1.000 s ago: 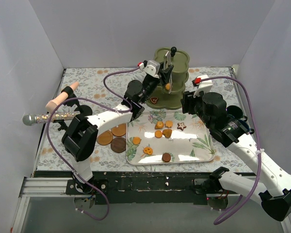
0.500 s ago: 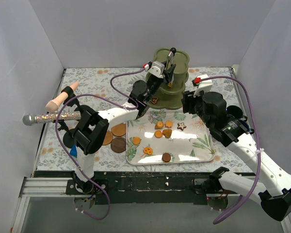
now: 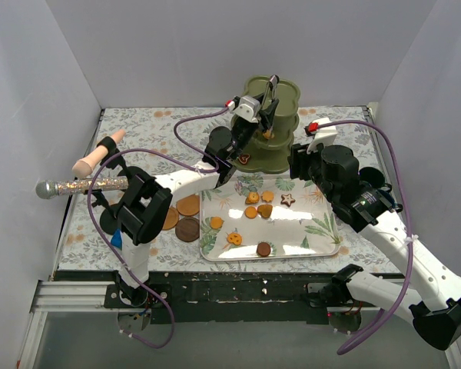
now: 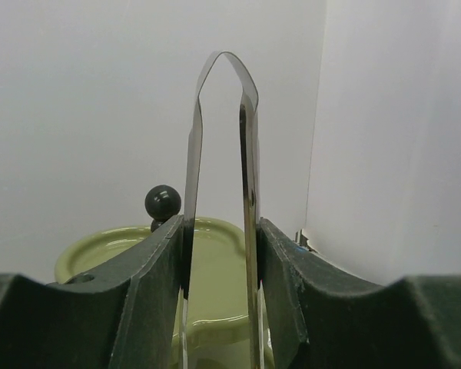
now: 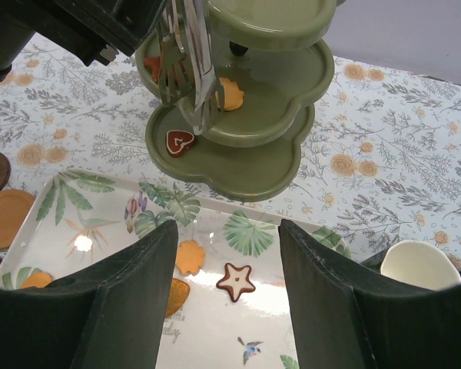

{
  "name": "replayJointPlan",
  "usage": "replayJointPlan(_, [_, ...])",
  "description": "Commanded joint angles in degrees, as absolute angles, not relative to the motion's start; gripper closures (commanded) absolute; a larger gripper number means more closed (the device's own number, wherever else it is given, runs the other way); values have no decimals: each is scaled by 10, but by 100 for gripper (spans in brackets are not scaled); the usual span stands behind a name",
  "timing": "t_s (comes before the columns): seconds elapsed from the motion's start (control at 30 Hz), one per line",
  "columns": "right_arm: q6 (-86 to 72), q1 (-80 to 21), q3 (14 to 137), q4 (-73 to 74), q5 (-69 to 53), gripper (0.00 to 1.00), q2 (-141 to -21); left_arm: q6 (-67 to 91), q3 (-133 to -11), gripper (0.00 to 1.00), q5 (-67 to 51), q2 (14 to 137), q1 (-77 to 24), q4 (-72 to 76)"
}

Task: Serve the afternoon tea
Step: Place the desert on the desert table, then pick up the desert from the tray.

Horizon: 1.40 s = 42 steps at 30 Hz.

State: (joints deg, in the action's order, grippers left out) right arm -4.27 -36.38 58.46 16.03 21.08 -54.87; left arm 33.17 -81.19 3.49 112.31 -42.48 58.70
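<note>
The left gripper grips shiny metal tongs; we see the olive-green three-tier stand just beyond its fingers, a scalloped orange biscuit on the middle tier by the tong tips. The right gripper stands open, unladen; between its fingers lies a brown star biscuit on the leaf-printed tray.

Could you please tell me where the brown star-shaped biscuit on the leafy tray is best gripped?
Probably from straight above, pinching the brown star-shaped biscuit at its notches: it lies flat on the leaf-print tray, apart from the orange biscuits.
</note>
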Motion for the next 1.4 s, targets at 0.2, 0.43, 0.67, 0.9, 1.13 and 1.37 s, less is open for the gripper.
replayJointPlan(0.2, [-40, -361, 605, 130, 214, 36, -549, 323, -811, 63, 25, 1085, -422, 609])
replayJointPlan(0.43, [-40, -360, 609, 134, 212, 36, -550, 336, -781, 63, 8, 1044, -422, 600])
replayJointPlan(0.67, [-45, -355, 642, 149, 182, 34, -552, 352, -736, 64, -17, 977, -424, 561])
replayJointPlan(0.9, [-52, -350, 708, 167, 87, 30, -562, 370, -663, 64, -48, 887, -424, 464])
replayJointPlan(1.13, [-64, -349, 754, 173, 8, 28, -562, 375, -587, 65, -22, 792, -425, 387])
replayJointPlan(1.37, [-101, -350, 742, 175, 4, 32, -570, 387, -507, 65, -24, 730, -428, 369])
